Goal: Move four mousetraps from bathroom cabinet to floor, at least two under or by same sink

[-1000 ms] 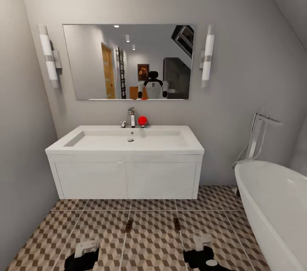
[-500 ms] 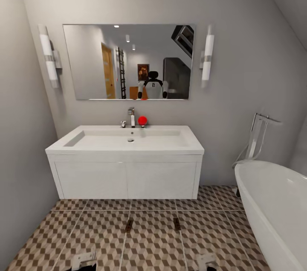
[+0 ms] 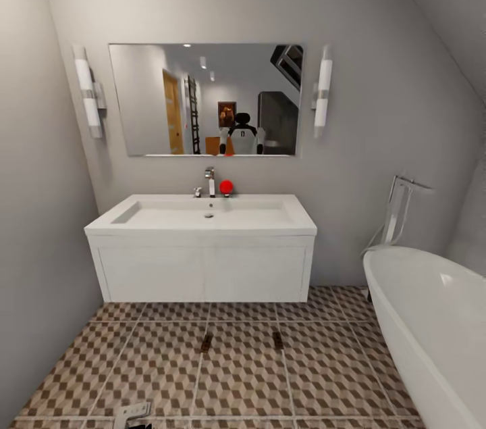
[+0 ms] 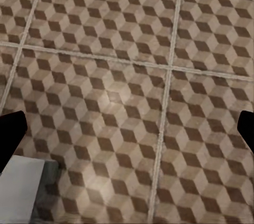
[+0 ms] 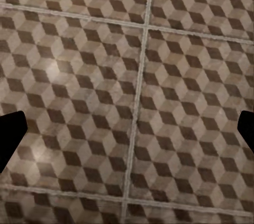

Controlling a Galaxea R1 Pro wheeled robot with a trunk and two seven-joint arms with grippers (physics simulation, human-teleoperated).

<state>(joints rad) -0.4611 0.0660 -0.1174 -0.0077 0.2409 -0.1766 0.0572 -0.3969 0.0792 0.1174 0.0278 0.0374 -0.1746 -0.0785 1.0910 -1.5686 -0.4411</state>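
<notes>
Both pincers are spread wide and hold nothing. The left pincer shows dark fingertips at opposite edges of its wrist view, over bare patterned bathroom floor, and the right pincer looks the same over the tiles. In the head view a pale part of the left pincer pokes in at about 7 o'clock.

Two mousetraps already lie flat on the floor, near 6 o'clock in the head view, a short way in front of the white sink and apart from each other. One of them also shows at 1 o'clock in the left wrist view.

Judging from this, roughly half the job looks done: two traps sit near the sink, and the other two must come from the cabinet.
</notes>
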